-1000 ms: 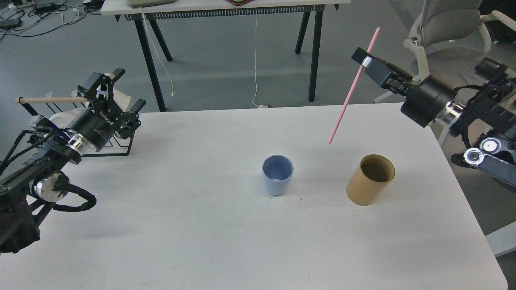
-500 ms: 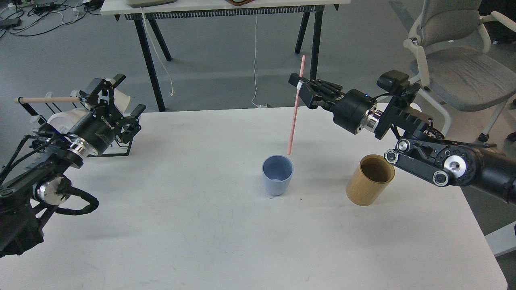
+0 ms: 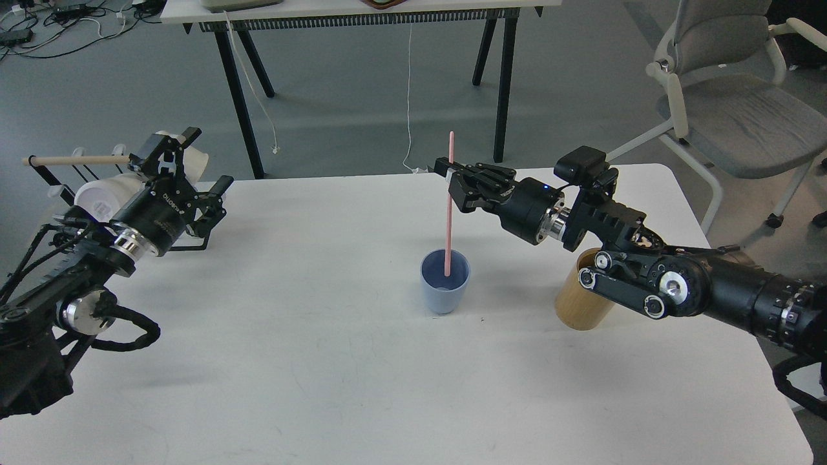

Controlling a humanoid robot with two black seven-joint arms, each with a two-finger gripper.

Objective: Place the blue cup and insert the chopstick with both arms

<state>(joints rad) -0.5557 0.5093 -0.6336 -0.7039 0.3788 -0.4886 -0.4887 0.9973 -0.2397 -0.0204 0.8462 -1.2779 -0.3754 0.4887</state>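
Now clamped tight: right gripper (image 3: pixel 450 183) pinching the pink chopstick (image 3: pixel 448 213) near its upper end, just behind and above the blue cup (image 3: pixel 444 281). Stick almost upright, lower tip already inside the cup's mouth, top end poking up past the fingers. Cup standing upright on the white table (image 3: pixel 362 381), near its middle. Tan wooden cylinder (image 3: pixel 577 307) off to the cup's right, partly hidden behind the right forearm. Far to the cup's left, left gripper (image 3: pixel 197 163) spread wide, fingers apart and holding nothing, hovering at a black wire rack (image 3: pixel 187 242) with a pale dowel rod (image 3: pixel 74 159) and white mugs (image 3: pixel 103 197). Readable on the left gripper's body: white lettering, ROBOTIQ. Nothing legible on the right one.
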